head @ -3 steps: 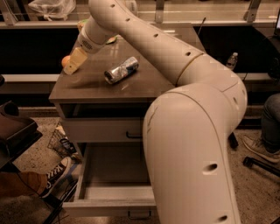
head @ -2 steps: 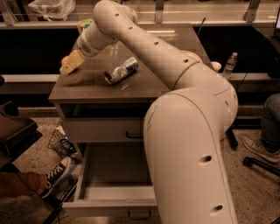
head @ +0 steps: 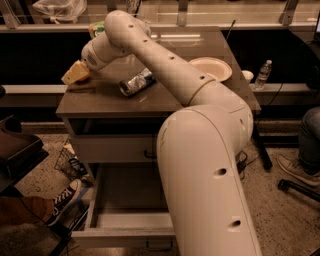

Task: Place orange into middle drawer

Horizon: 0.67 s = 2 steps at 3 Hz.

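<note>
Gripper [head: 75, 74]: hanging over the cabinet top's [head: 107, 100] left edge, behind the bare front strip.
Tabletop obstacles: drink can [head: 136, 82] lying mid-top; white bowl [head: 212, 68] sitting at the right rear.
Middle drawer [head: 125, 197]: standing pulled out, its left part lying open from above.
Blockage: robot arm [head: 200, 165] covering the drawer's right side.

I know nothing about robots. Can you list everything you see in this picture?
cabinet: one, grey, centre
drink can: one, silver, lying on cabinet top
white bowl: one, white, cabinet top, back right
upper drawer front: one, grey, shut
middle drawer: one, grey, pulled open, bottom
water bottle: one, clear, ledge at right
plastic bag: one, clear, top left
sneaker: one, dark, floor left
orange: none clearly visible
robot arm: one, white, reaching across cabinet
gripper: one, yellowish, cabinet top's left edge, left of can
</note>
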Each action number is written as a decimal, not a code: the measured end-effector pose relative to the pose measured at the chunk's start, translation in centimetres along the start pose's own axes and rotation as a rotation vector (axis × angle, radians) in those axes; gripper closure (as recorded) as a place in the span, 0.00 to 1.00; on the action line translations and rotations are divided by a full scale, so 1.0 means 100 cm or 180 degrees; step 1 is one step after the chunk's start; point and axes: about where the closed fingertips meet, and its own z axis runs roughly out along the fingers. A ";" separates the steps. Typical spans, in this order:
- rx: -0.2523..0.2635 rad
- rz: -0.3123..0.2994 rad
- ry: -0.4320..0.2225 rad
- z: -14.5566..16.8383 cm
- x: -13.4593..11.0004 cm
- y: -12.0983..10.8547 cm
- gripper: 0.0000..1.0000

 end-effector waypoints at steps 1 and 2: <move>-0.0049 0.0001 -0.0022 0.009 -0.001 0.003 0.48; -0.0068 0.0002 -0.0011 0.017 0.000 0.005 0.72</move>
